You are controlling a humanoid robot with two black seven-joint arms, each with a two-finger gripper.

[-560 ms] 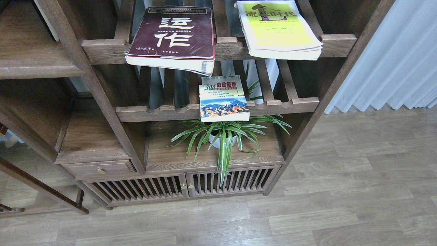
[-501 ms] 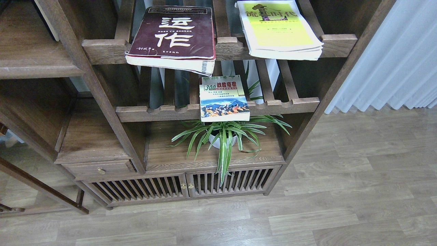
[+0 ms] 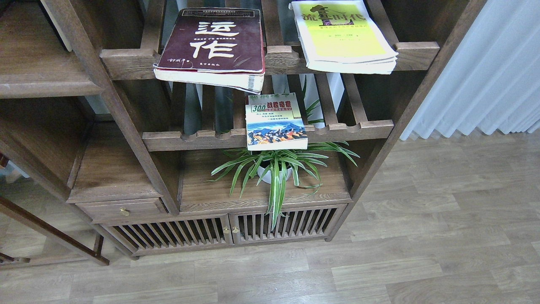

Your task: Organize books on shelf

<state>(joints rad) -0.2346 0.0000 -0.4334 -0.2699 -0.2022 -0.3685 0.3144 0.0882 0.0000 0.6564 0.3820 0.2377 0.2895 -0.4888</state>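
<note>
Books all lying flat on slatted racks: maroon one (image 3: pixel 215 42) upper rack (image 3: pixel 126 63) left, overhanging front rail; yellow-green one (image 3: pixel 344 36) upper right; "300" book (image 3: pixel 275 122) on lower rack (image 3: pixel 358 128), above potted plant (image 3: pixel 276 166). Solid shelf (image 3: pixel 38 63) far left. Grippers out of frame, grip state can't tell.

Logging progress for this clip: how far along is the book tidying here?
Nothing looks done yet. The maroon book and yellow-green book lie flat on the upper slatted rack, the small "300" book on the lower rack above the plant. No claw is in view, so nothing is in hand. All three remain to be placed.
</note>
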